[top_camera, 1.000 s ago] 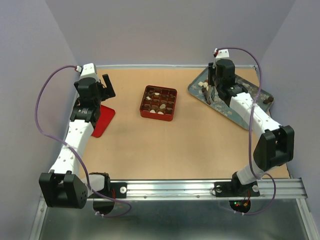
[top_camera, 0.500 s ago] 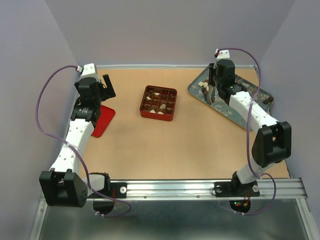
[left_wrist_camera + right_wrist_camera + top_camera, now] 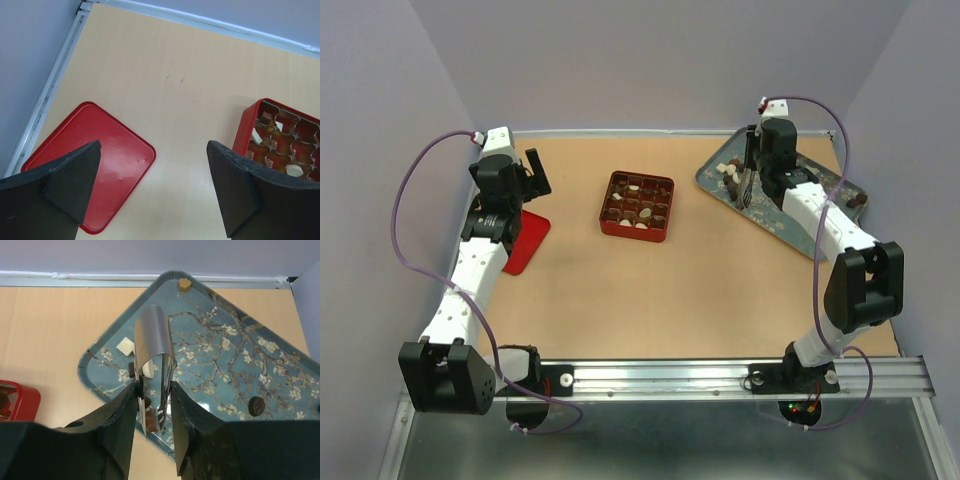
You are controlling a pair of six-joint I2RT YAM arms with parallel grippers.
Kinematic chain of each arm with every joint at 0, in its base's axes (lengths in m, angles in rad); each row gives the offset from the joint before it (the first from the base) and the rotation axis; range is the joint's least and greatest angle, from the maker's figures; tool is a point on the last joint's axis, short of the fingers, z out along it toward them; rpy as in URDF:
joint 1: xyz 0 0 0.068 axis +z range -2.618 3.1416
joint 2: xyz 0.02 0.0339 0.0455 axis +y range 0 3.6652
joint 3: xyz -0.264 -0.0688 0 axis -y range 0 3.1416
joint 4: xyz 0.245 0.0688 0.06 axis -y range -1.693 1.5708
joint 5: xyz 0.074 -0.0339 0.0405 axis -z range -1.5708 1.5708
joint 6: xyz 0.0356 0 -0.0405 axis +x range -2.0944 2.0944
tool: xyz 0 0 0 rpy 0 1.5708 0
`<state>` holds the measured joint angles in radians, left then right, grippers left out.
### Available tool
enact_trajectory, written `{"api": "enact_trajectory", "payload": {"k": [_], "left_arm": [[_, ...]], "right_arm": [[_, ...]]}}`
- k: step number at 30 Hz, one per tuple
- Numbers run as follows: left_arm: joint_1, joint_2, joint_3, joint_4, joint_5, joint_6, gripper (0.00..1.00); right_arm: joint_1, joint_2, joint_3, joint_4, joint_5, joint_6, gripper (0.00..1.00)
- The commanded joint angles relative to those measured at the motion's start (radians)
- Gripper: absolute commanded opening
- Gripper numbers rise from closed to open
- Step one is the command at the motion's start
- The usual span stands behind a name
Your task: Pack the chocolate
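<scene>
1. Right gripper (image 3: 152,397) is clamped on the metal tongs (image 3: 152,340), with one black finger pressed against each side of the shiny strip.
2. It hangs over the left part of the flowered tray (image 3: 225,365), and the curved band of the tongs reaches out ahead of the fingers above the tray floor.
3. Loose chocolate (image 3: 125,345) lies on that tray. A cream square sits just left of the tongs, and a dark round piece and a pale piece are close against the metal. A tan piece lies at the far corner and a dark disc well off to the right.
4. A brown shape shows low between the fingers against the metal. Whether it is a gripped piece or a reflection cannot be told.
5. More chocolate, brown and cream, sits in the cells of the red gridded box (image 3: 637,206), which stands near the middle of the table (image 3: 620,300), well apart from the tray.
6. Left gripper (image 3: 152,150) is spread wide and holds nothing, its two dark fingers far apart above bare wood.
7. Below its left finger lies the flat red lid (image 3: 100,150). The box corner shows at the right edge of the left wrist view, apart from the lid.
8. From above, the left gripper sits at the table's far left and the right gripper at the far right over the tray.
</scene>
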<state>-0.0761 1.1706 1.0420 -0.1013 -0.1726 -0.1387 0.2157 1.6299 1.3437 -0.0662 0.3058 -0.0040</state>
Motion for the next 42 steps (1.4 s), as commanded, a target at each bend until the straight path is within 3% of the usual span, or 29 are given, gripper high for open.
{"api": "enact_trajectory", "payload": {"k": [1,11,15,26,36,42], "left_arm": [[0.007,-0.006,0.000,0.035,-0.010,0.010,0.99],[0.007,-0.005,-0.002,0.035,-0.010,0.011,0.99],[0.007,-0.003,-0.002,0.034,-0.010,0.011,0.99],[0.007,-0.005,0.001,0.035,-0.004,0.008,0.99],[0.007,-0.008,0.001,0.037,0.004,0.005,0.99],[0.007,-0.009,0.003,0.037,0.008,0.005,0.99]], "right_arm": [[-0.033,0.008,-0.014,0.026,0.009,-0.013,0.36],[-0.061,0.024,-0.020,0.035,-0.031,-0.002,0.36],[-0.061,0.007,-0.047,0.042,-0.053,-0.001,0.32],[-0.056,-0.125,-0.031,0.026,-0.134,0.056,0.25],[0.068,-0.153,0.075,-0.011,-0.149,0.068,0.24],[0.235,-0.079,0.162,-0.014,-0.152,0.065,0.24]]}}
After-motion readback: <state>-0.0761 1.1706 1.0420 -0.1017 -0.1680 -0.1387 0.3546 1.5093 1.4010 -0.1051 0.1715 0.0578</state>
